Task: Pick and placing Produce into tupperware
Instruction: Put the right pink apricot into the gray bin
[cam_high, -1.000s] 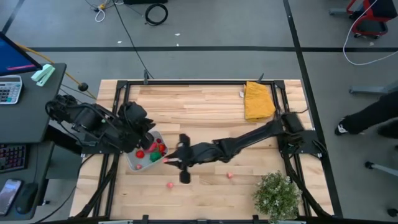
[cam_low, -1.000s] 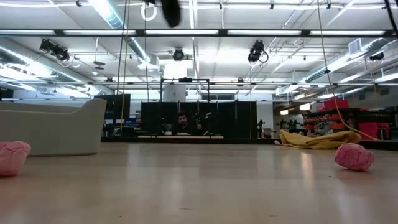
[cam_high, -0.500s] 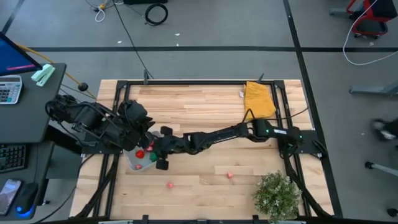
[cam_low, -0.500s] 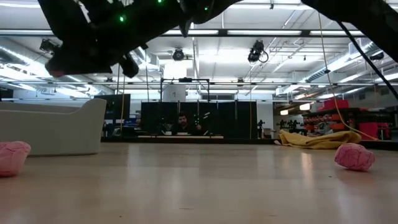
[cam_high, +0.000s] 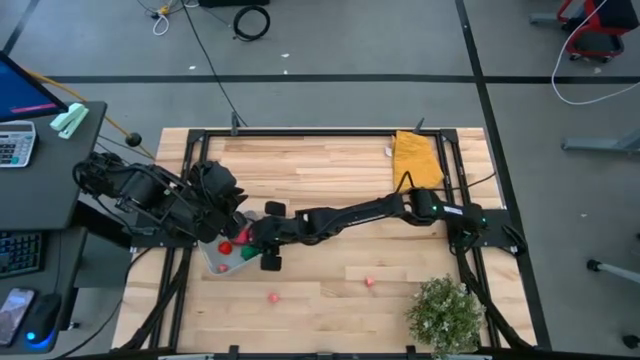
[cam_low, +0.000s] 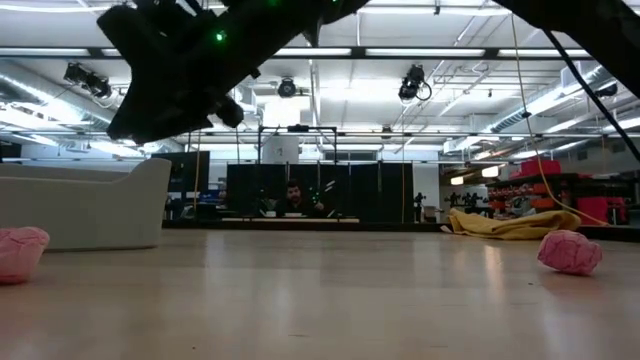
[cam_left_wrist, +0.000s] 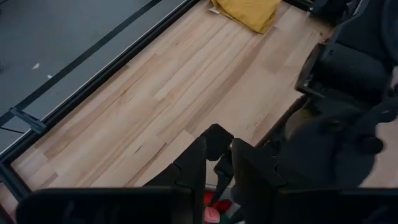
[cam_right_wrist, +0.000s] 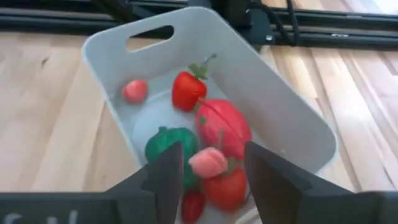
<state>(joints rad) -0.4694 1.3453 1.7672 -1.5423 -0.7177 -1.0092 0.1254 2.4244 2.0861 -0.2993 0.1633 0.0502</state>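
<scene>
**Over the tupperware with my fingers apart**

From above, my right gripper (cam_high: 267, 236) reaches across the table (cam_high: 330, 180) to hang over the tupperware (cam_high: 214, 260), which sits near the table's left edge, toward the front. My left gripper (cam_high: 222, 200) crouches just behind the container at that same edge; I cannot tell how its fingers stand. Two pink pieces lie loose on the boards near the front edge, one (cam_high: 272, 297) left of centre, the other (cam_high: 369, 282) further right. A yellow cloth (cam_high: 415, 160) rests by the back right corner and a bushy green plant (cam_high: 445, 312) fills the front right corner.

From table height, my dark arm (cam_low: 180, 60) crosses overhead. The pale container wall (cam_low: 85, 205) stands at left, with pink pieces (cam_low: 20, 252) and (cam_low: 570, 252) in the foreground (a person sits far off in the room).

The left wrist view mostly shows dark arm parts blocking the container; red pieces (cam_left_wrist: 216, 208) peek through.

My right wrist looks straight into the tupperware (cam_right_wrist: 292, 130): a strawberry (cam_right_wrist: 188, 89), a large red piece (cam_right_wrist: 222, 124), a green one (cam_right_wrist: 168, 145), a small pink one (cam_right_wrist: 135, 91). A pink piece (cam_right_wrist: 208, 162) shows between my spread fingers (cam_right_wrist: 163, 180), none of them gripping it.
</scene>
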